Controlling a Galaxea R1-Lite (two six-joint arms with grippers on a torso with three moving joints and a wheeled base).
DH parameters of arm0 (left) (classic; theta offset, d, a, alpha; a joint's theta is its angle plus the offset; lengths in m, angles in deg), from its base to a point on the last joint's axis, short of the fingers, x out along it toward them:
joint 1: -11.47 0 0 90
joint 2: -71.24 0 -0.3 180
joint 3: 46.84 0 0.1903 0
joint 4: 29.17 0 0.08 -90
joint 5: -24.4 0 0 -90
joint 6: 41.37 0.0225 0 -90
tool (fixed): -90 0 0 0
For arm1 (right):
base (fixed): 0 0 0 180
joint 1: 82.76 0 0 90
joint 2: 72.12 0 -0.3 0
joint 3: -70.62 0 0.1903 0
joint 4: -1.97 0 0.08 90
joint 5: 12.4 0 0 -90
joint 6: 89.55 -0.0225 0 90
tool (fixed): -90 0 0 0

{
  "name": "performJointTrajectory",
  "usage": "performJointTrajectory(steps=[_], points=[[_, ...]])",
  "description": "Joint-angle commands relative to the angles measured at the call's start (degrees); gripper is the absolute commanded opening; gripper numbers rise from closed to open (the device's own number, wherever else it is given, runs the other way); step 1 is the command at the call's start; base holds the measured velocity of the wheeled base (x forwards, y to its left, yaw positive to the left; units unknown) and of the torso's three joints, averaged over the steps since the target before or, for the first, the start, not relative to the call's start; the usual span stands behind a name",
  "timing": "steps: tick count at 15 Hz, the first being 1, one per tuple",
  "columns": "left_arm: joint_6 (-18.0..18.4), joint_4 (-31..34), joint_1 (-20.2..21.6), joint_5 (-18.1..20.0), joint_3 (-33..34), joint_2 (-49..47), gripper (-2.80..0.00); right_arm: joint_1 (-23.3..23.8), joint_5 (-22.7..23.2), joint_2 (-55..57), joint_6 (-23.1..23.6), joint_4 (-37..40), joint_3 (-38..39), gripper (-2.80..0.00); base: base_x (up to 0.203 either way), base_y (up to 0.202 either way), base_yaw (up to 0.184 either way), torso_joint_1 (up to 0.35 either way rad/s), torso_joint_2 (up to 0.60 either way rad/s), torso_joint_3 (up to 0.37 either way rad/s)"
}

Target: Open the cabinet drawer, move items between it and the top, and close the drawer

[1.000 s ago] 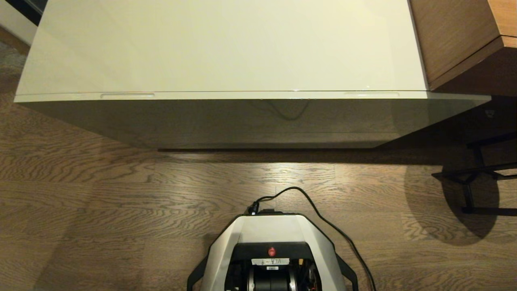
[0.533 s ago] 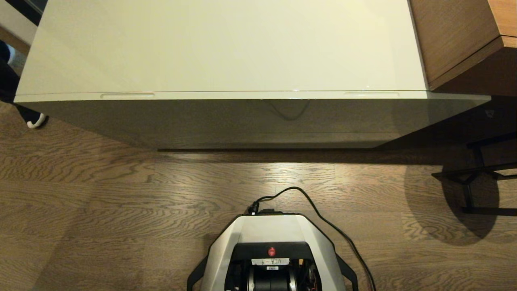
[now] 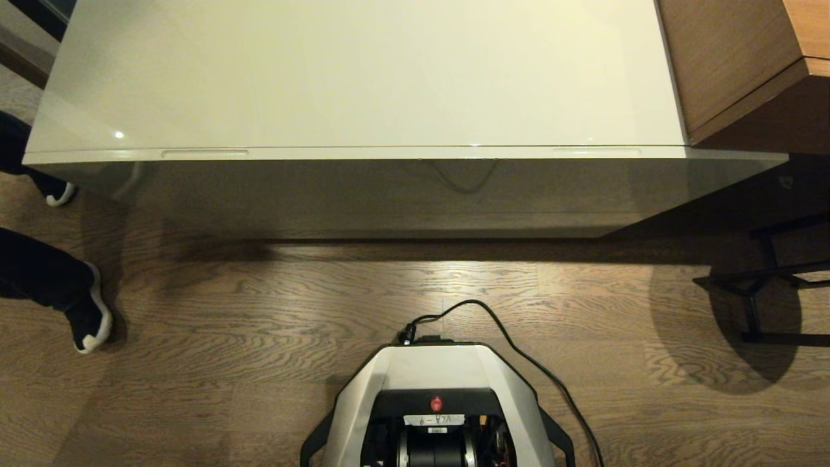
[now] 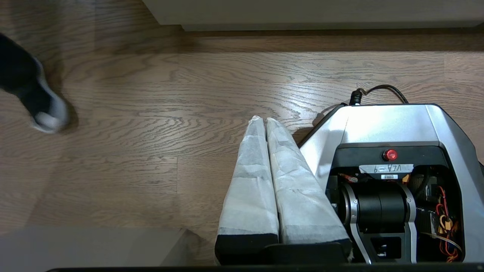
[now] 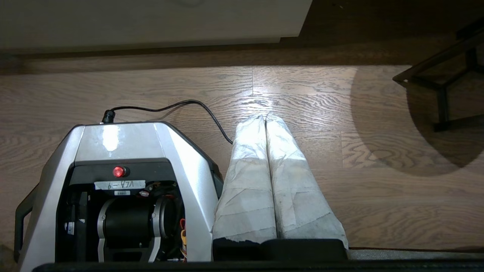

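Low, wide cabinet straight ahead of the robot, its glossy cream top [image 3: 363, 71] bare in what shows of it. The cabinet drawer [image 3: 402, 154] sits pushed in flush under that top, w/ its two slim slots along the front edge, one toward the left end, one toward the right. No slippers or paper roll anywhere I can see. Robot base [image 3: 438, 402] stands on the wood floor [image 3: 259, 305] a bit back from the cabinet front, red button on it lit, black cable [image 3: 512, 344] looping off its front and trailing to the robot's right. Both arms hang parked next to the base, out of the head view. Left gripper [image 4: 264, 120] has its white-wrapped fingers pressed together, tips touching, nothing btwn them, just beside the base's left flank. Right gripper [image 5: 264, 118] same: fingers clamped together, empty, just beside the base's right flank, above the floor. At the robot's left a person's legs in dark trousers, one foot [image 3: 87, 318] near the cabinet's left corner, other shoe [image 3: 58, 193] out on the open floor in front of the cabinet's left end. Brown wooden furniture [image 3: 733, 65] butts against the cabinet's right end; black metal frame [image 3: 758, 285] stands on the floor to the far right.
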Motion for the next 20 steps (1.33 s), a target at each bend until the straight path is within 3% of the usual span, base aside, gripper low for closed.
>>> performJointTrajectory(steps=[1,20], points=[[-0.01,-0.01,0.05,-0.03,0.00,-0.09,-2.80,-0.06,0.00,0.04,-0.02,-0.01,0.09,-2.80,0.000,0.000,0.000,0.000,0.00,0.000],[-0.01,-0.01,-0.01,-0.03,0.00,-0.09,-2.80,-0.06,0.00,0.04,-0.02,-0.01,0.09,-2.80,0.000,0.000,0.000,0.000,0.00,0.000]])
